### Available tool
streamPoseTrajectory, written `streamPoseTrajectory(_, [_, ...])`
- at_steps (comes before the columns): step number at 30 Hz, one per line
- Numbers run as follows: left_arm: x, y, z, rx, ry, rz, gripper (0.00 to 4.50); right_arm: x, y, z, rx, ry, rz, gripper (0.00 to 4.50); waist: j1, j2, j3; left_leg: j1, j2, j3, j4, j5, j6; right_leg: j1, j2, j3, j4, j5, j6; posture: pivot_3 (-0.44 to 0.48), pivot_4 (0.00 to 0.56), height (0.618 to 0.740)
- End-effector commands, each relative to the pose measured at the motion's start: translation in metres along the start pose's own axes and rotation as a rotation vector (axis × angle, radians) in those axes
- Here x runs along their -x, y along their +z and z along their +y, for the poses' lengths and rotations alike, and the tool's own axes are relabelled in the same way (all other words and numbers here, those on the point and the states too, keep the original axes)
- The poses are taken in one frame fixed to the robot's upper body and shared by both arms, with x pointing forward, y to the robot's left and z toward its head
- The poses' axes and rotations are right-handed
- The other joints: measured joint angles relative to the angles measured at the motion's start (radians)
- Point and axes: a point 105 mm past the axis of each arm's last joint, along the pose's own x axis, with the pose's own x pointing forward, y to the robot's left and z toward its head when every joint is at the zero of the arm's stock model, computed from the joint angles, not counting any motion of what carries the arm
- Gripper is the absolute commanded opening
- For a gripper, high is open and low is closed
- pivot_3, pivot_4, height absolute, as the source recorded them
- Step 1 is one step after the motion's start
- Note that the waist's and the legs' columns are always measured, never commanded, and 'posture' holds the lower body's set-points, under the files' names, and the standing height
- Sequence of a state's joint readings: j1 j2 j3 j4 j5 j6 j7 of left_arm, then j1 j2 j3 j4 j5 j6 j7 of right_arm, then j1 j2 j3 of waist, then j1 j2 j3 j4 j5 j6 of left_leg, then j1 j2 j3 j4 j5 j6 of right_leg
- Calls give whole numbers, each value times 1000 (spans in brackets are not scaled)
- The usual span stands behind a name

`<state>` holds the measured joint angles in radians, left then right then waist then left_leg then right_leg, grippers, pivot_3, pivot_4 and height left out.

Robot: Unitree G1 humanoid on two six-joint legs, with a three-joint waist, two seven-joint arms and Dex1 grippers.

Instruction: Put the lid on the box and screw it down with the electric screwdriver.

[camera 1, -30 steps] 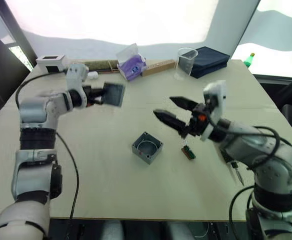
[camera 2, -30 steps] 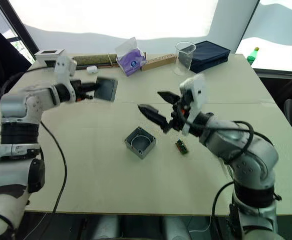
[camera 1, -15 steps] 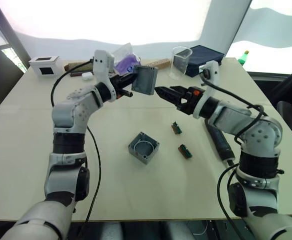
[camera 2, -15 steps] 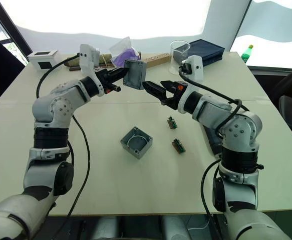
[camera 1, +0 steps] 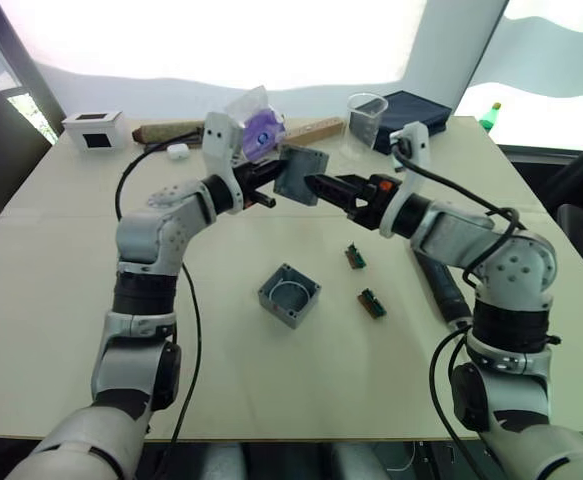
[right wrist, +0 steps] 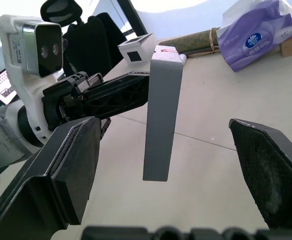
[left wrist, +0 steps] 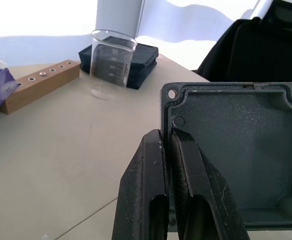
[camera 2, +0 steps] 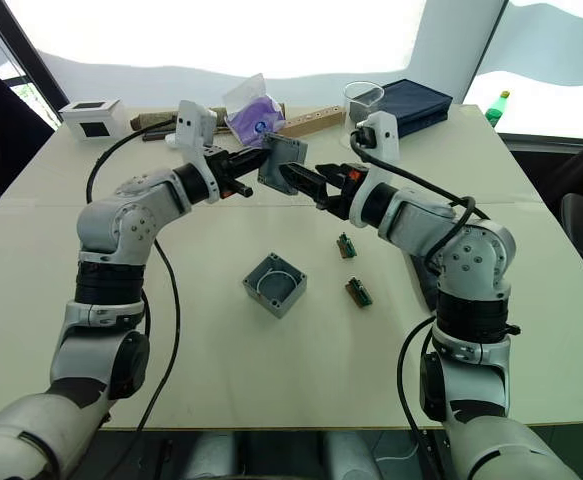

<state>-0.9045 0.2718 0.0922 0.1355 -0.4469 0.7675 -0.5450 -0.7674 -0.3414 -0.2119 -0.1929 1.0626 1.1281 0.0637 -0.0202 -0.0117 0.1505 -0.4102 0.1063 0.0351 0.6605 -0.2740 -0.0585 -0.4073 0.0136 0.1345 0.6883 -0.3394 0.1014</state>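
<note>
- Left gripper point(left wrist: 167, 145) is clamped on the lid's point(left wrist: 236, 160) edge, holding it up in the air.
- Right gripper point(right wrist: 171, 165), fingers wide apart, straddles that lid without touching it.
- The box point(camera 1: 289, 294) sits open on the table point(camera 1: 61, 300) below both grippers.
- The electric screwdriver point(camera 1: 438, 285) lies beneath the right arm.

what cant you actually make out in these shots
- Electric screwdriver: in the left eye view the right forearm covers its upper end.
- Lid: left wrist view's edge cuts off its far side; the left hand covers part of its rim.
- Small green boards: too small to read.
</note>
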Motion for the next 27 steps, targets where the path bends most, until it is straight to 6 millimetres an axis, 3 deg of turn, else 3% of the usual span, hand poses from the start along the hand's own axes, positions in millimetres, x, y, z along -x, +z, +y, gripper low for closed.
streamPoseTrajectory(1, [2,20,-7,-44,-24,-70,17,-1,9,7,24,12,-34,4224,-1,0,0,0,0,0,0,0,0,0,0,0,0,0,0,0,150,740])
streamPoseTrajectory(3, [2,21,-7,-42,-24,-73,0,-1,9,5,25,0,-31,3788,-1,0,0,0,0,0,0,0,0,0,0,0,0,0,0,0,150,740])
streamPoseTrajectory(12, [4,23,-14,-34,-51,-88,0,-3,6,0,19,-32,-31,451,0,0,0,0,0,0,-1,0,0,0,0,0,0,0,0,0,150,740])
streamPoseTrajectory(18, [7,25,-23,-29,-107,-88,0,-4,3,-3,6,-46,-31,334,-1,0,0,0,0,0,-1,0,0,0,0,0,-1,0,0,0,150,740])
streamPoseTrajectory(21, [9,26,-22,-62,-106,-71,897,-5,4,0,4,-29,-44,334,-1,0,0,0,0,0,-2,0,0,0,0,0,-1,0,0,0,150,740])
streamPoseTrajectory(27, [15,35,-24,-62,-152,-73,3218,-4,5,0,39,-35,-69,334,-1,0,0,0,0,0,-4,1,-2,-1,0,0,-1,0,0,0,150,740])
